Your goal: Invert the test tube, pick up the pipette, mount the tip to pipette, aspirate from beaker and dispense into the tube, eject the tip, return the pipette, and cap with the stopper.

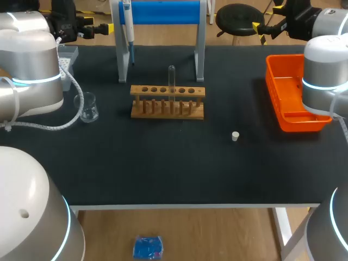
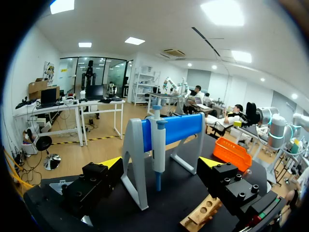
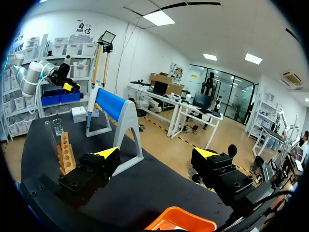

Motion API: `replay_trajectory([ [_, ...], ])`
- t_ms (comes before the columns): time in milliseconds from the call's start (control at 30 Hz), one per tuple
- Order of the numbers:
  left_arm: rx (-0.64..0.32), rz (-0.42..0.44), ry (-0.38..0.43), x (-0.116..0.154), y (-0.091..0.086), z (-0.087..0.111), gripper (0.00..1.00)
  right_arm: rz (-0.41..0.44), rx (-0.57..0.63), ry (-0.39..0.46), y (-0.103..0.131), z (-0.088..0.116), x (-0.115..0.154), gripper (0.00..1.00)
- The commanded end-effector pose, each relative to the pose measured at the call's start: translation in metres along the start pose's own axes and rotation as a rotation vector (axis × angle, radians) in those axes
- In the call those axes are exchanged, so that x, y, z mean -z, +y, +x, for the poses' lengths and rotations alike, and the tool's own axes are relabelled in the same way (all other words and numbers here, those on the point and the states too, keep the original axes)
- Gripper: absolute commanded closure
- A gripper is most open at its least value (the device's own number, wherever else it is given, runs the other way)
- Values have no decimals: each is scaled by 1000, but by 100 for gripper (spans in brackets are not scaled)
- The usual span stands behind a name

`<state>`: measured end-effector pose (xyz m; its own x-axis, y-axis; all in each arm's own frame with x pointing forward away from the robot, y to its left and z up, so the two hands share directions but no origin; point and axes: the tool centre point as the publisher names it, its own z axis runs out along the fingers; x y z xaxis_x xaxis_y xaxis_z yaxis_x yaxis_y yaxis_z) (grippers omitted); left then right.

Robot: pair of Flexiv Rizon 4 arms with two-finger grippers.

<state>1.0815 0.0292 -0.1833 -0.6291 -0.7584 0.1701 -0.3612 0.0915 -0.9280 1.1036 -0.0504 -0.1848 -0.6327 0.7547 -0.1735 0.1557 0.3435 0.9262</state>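
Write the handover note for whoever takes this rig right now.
Left tool: open, empty, facing the stand.
Right tool: open, empty, over the table's far right.
Tube: upright in the rack; I cannot tell which end is up.
Pipette: hanging on the stand.
Beaker: left of the rack.
Stopper: loose on the table, right of the rack.
Bin: at the right edge.
Done: nothing that shows.
Left: every step, starting with the tube.
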Motion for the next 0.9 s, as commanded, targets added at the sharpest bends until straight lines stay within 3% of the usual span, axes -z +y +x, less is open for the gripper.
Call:
replay_trajectory([
  [33, 1, -3, 1, 0, -1, 0, 0, 1, 0, 0, 0, 0, 0, 0],
  [500, 1, -3, 1, 0, -1, 0, 0, 1, 0, 0, 0, 0, 0, 0],
  [533, 1, -3, 1, 0, -1, 0, 0, -17, 106, 4, 4, 5, 5, 0],
  [633, 1, -3, 1, 0, -1, 0, 0, -90, 201, 37, 16, 24, 25, 0],
  [900, 1, -3, 1, 0, -1, 0, 0, -227, 194, 278, 18, 92, 86, 0],
])
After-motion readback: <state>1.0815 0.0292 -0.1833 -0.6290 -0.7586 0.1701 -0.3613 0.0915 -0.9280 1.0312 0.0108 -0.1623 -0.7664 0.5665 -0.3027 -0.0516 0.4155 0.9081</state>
